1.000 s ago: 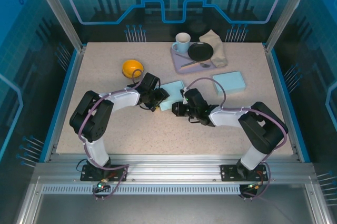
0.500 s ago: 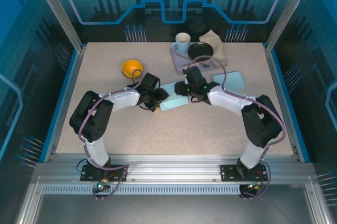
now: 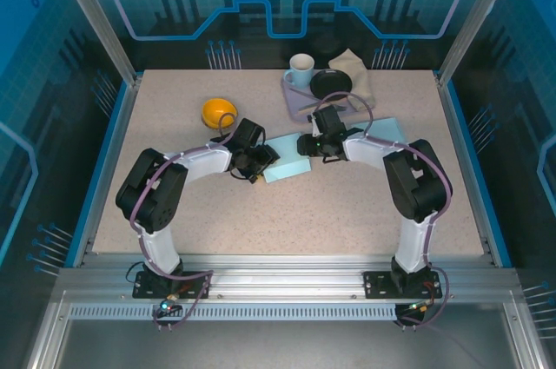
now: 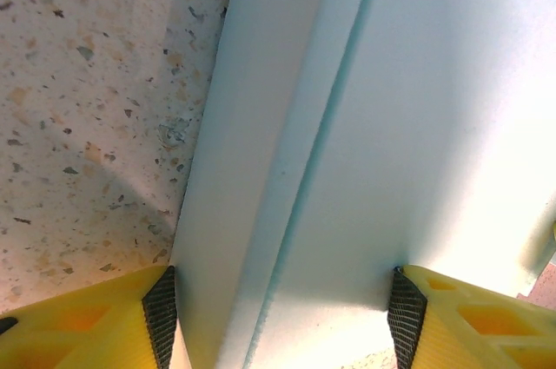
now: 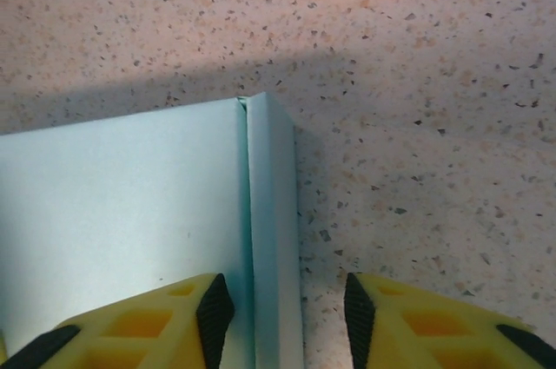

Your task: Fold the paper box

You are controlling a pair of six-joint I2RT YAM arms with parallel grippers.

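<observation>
Both arms reach low over the bench: left hand spread wide, tips down across the paper box; right hand half open astride its folded edge, unclamped.

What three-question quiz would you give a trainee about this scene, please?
1. True or false: the orange bowl stands on the tray.
2. Choose one: in its wrist view, what lies between the fingertips of the right gripper? A. the folded edge of the paper box; B. the mug; C. the orange bowl.
3. Fill in: the jaws of the left gripper stand ____, astride the paper box.
Key: 1 false; 2 A; 3 open.
</observation>
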